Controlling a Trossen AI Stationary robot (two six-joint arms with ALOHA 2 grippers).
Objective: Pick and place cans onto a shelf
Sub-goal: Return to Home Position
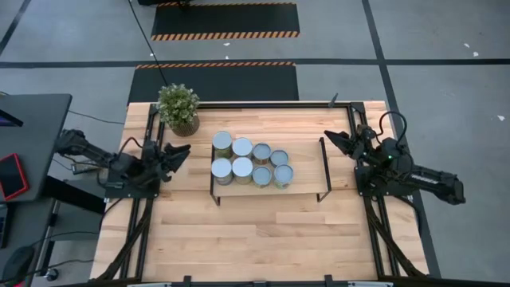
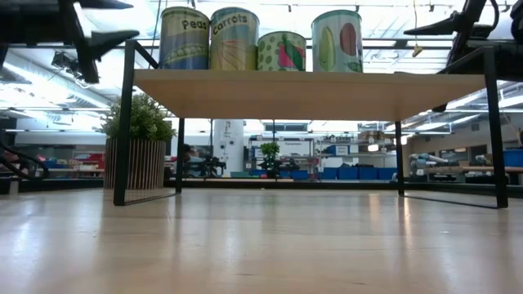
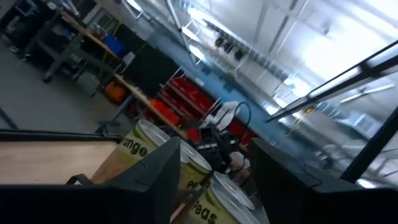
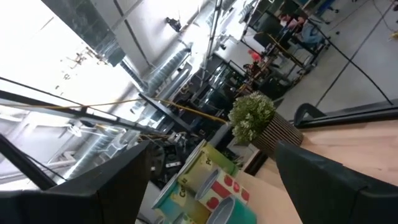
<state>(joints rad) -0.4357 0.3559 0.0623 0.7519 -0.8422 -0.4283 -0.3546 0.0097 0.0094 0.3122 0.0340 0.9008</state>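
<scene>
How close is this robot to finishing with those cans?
Nearly finished, it seems. Done: all eight cans stand in two rows of four on the shelf, and none sits on the bare table. In hand: nothing. The left gripper and right gripper are open and empty, one off each end of the shelf. Left: probably only parking the arms.

between my left gripper [image 1: 183,149] and right gripper [image 1: 329,137], the shelf [image 1: 307,171] is smooth pale wood on matt black metal rods; the cans [image 1: 252,163] are metal with glossy printed labels; the wooden tabletop [image 1: 255,239] gleams softly.
</scene>
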